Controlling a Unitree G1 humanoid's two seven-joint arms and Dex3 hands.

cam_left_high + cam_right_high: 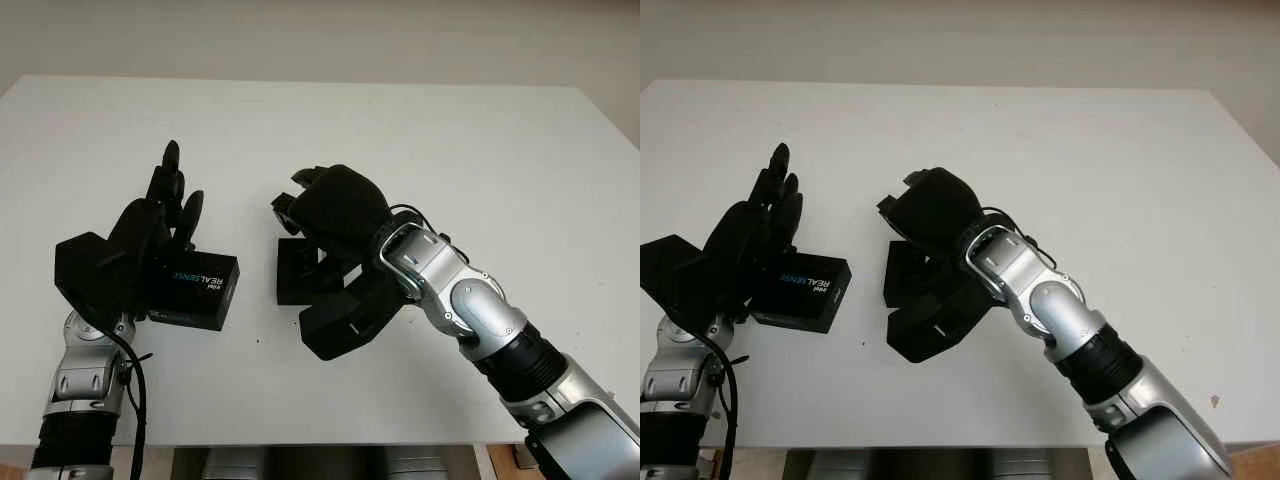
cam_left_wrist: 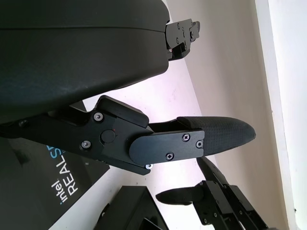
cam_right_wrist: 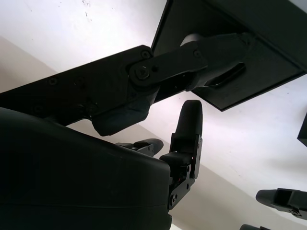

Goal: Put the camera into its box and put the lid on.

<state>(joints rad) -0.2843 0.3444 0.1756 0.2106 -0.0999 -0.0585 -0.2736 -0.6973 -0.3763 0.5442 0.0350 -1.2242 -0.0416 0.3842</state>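
- At the centre of the frame, the right hand (image 1: 325,215) hangs over the open black box (image 1: 312,272) on the white table (image 1: 420,140); whether it grasps the camera, I cannot tell.
- At lower left, the left hand (image 1: 165,215) is released, touching the lid (image 1: 195,288).
- Best to seat the camera squarely before fetching the lid.

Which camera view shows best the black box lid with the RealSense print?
The left eye view: the black RealSense-printed box lid lies on the white table with its top and front edge visible, though the open left hand covers one end. The right eye view shows the same. The left wrist view catches a corner with lettering.
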